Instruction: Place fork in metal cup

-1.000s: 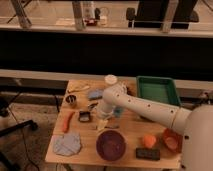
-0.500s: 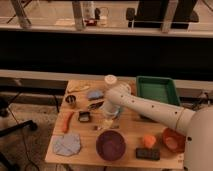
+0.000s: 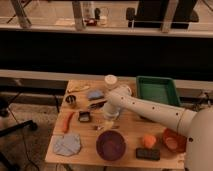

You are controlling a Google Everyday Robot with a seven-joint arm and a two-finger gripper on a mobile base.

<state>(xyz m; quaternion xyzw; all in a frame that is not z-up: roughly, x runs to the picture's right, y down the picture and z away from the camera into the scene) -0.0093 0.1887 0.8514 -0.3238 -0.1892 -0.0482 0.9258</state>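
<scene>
Since the earlier frame our arm has edged slightly right. The gripper (image 3: 108,118) sits low at frame centre, and we cannot tell its grip. The fork (image 3: 102,127) lies just below it on the table, well right of the metal cup (image 3: 71,100).

The arm (image 3: 150,107) is running off the right edge, so its base is cut from sight, and it is covering a strip of the table (image 3: 132,127). The gripper (image 3: 108,119) is hanging under the wrist, just beyond the purple bowl (image 3: 111,145). The fork (image 3: 101,127) is showing only as a thin pale streak beside it; whether they are touching I cannot tell. The wrist is hiding the white jar's (image 3: 111,80) lower part. The metal cup's (image 3: 71,100) inside is reading only as dark.
</scene>
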